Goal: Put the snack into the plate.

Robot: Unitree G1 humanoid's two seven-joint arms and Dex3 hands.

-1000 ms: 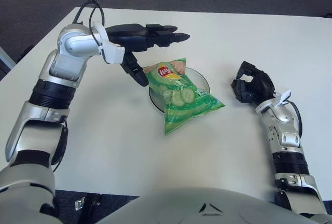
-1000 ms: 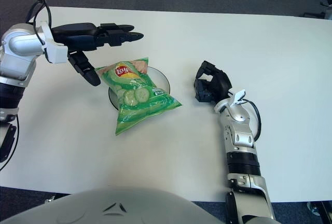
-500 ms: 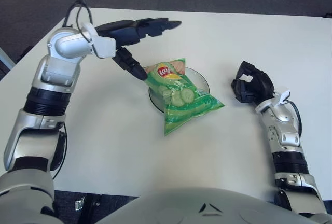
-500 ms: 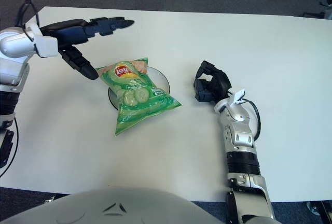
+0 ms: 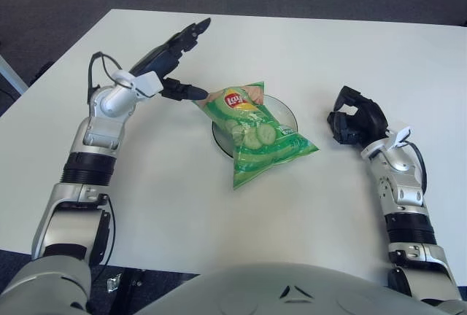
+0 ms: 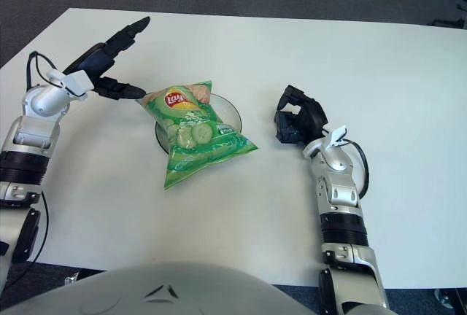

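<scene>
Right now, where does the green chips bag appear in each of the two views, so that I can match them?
Left eye view: the chips bag lies just right of centre, over the plate.
Right eye view: the chips bag shows left of centre, over the same plate.
Shared landmark: the right hand, curled, sits to the bag's right in both.

Green snack bag (image 5: pixel 259 140), clear plate (image 5: pixel 289 113), white table (image 5: pixel 175 191).

1. The snack bag (image 5: pixel 255 134) lies on the plate (image 5: pixel 287 111), in the middle of the table (image 5: pixel 336 45).
2. My left hand (image 5: pixel 169 61) is just left of the bag.
3. My right hand (image 5: pixel 352 117) is right of the plate.
</scene>
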